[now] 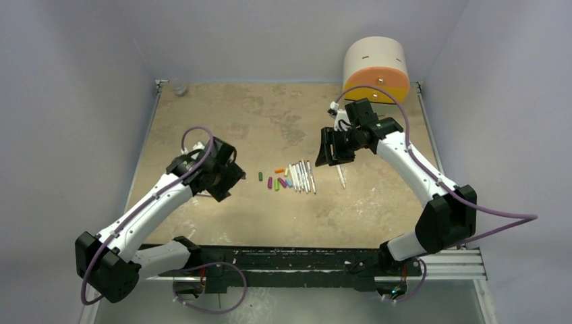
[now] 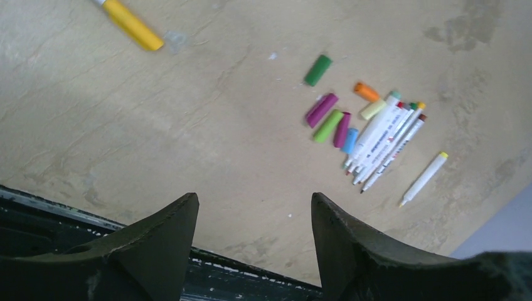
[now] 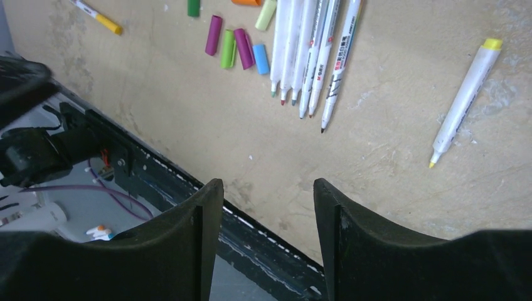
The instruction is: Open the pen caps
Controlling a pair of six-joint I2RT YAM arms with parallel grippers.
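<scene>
Several loose pen caps (image 1: pixel 273 181) lie mid-table in green, magenta, orange and blue. The left wrist view shows a dark green cap (image 2: pixel 318 69), a magenta one (image 2: pixel 321 110) and a blue one (image 2: pixel 350 140). Right of them, uncapped white pens (image 1: pixel 301 177) lie in a tight row (image 2: pixel 384 135) (image 3: pixel 310 56). One uncapped pen with a yellow end (image 1: pixel 340 177) (image 3: pixel 465 100) lies alone further right. A pen still wearing a yellow cap (image 2: pixel 132 24) (image 3: pixel 97 15) lies off to the left. My left gripper (image 1: pixel 228 179) (image 2: pixel 254 200) hangs open and empty left of the caps. My right gripper (image 1: pixel 330 156) (image 3: pixel 268 185) is open and empty above the lone pen.
A round cream-and-orange drawer unit (image 1: pixel 376 67) stands at the back right corner. A small clear object (image 1: pixel 179 86) sits at the back left corner. The black front rail (image 3: pixel 188 182) runs along the table's near edge.
</scene>
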